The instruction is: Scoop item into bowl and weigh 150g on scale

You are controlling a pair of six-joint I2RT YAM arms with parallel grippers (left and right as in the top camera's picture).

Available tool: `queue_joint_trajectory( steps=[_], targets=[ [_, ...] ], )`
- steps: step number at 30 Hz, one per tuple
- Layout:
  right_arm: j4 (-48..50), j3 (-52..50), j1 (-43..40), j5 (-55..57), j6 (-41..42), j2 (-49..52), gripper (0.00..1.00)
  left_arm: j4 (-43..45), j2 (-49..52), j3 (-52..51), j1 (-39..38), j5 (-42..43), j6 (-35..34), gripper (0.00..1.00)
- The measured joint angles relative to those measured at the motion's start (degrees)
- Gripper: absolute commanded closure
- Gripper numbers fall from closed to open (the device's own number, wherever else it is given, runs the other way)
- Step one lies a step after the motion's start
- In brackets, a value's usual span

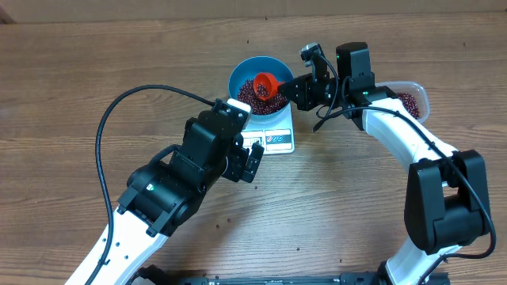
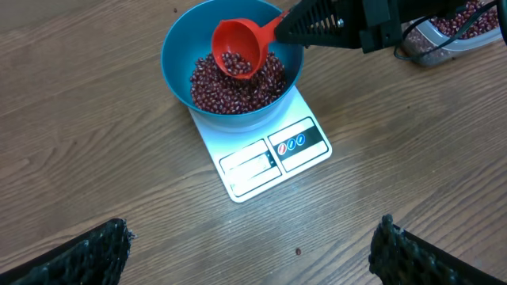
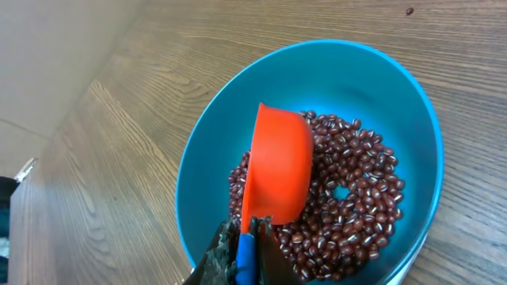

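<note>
Beans (image 2: pixel 230 91) fill roughly the lower part of the blue bowl (image 2: pixel 178 55), a loose dark red heap with bare blue wall above it. Bowl sits on the white scale (image 2: pixel 269 158), covering its back half; the front strip with display window and blue-marked buttons is clear of it, and the readout is too small to read. Scale rests flat on the wooden surface (image 2: pixel 95 142). Right claw (image 2: pixel 289 28) is clamped tight on the handle of a red scoop (image 2: pixel 236 47), reaching in from the bowl's right side. Scoop cup hangs inside the rim, just over the heap, with a small load of beans in it. From the right wrist view only the scoop's smooth orange-red back shows, with beans spread under and around it. Clear plastic tub (image 1: pixel 418 89) sits on the surface to the right of the scale, near the right arm, with more of the same beans (image 1: pixel 408 101) inside; fill level is hard to judge. Left claw (image 2: pixel 252 237) is spread fully wide, holds nothing, and hovers over bare surface just in front of the scale, apart from scale and bowl.
</note>
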Motion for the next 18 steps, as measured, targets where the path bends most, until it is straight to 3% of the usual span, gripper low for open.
queue_joint_trajectory(
  steps=[18],
  targets=[
    [-1.7, 0.0, 0.0, -3.1, 1.6, 0.0, 0.96, 0.0, 0.0, 0.0, 0.0, 0.0, 0.0, 0.00]
  ],
)
